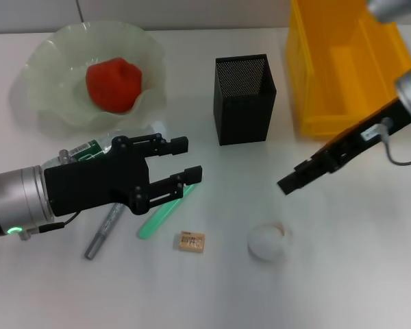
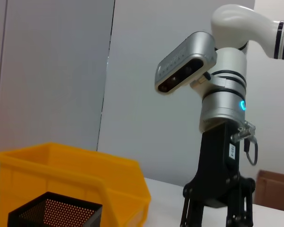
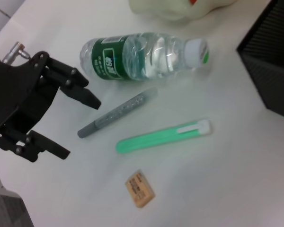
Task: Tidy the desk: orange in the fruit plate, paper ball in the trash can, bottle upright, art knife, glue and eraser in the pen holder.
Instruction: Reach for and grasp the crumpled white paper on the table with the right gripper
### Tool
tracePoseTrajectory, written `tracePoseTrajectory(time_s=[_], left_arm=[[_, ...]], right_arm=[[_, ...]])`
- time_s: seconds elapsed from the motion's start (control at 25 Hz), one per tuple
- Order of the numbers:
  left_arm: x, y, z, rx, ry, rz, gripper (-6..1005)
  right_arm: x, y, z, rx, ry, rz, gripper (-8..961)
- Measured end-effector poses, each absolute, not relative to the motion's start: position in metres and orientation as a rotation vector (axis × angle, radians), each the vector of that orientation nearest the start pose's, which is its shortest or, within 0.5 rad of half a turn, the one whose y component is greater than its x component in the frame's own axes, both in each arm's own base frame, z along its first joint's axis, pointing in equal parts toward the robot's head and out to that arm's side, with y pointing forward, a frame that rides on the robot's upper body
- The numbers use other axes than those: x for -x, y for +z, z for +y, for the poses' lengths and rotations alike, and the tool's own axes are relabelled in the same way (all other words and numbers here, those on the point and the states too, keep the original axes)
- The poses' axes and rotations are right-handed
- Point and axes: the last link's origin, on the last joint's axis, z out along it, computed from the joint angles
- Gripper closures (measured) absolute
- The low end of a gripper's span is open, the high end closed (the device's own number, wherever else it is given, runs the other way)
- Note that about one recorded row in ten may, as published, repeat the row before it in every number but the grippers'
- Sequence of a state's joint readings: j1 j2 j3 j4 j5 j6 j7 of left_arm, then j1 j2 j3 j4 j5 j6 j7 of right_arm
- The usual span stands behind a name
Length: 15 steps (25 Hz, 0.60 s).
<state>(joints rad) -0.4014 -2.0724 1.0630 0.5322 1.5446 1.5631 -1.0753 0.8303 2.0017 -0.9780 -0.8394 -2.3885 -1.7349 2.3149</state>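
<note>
Crumpled paper ball (image 1: 268,241) beside printed tan eraser (image 1: 191,241).

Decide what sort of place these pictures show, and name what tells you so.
Probably a desk set up as a robot test bench: a pen holder, an eraser and a yellow trash can on a plain white tabletop.

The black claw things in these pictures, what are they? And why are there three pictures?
They are a robot's two hands. The big picture is from its head, the other two from cameras on its wrists. The left pincer is open above the lying bottle; the right pincer hangs over the paper ball. Neither holds anything. On the desk lie a grey pen-like stick, a green stick and the eraser. The orange sits in the fruit plate. Behind stand the pen holder and the trash can.
</note>
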Motion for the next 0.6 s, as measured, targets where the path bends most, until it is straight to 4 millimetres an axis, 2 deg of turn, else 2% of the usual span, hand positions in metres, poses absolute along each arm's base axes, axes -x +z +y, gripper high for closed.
tracePoseTrajectory(time_s=[0.2,0.6], left_arm=[[0.258,-0.033,0.288,2.705,-0.965,-0.395,466],[0.259,-0.033,0.287,2.706,-0.966,-0.405,458]], right_arm=[[-0.176,-0.007,0.371,2.868,-0.187,1.355,268],[-0.171,-0.034,0.362,2.884,-0.358,1.379,268]])
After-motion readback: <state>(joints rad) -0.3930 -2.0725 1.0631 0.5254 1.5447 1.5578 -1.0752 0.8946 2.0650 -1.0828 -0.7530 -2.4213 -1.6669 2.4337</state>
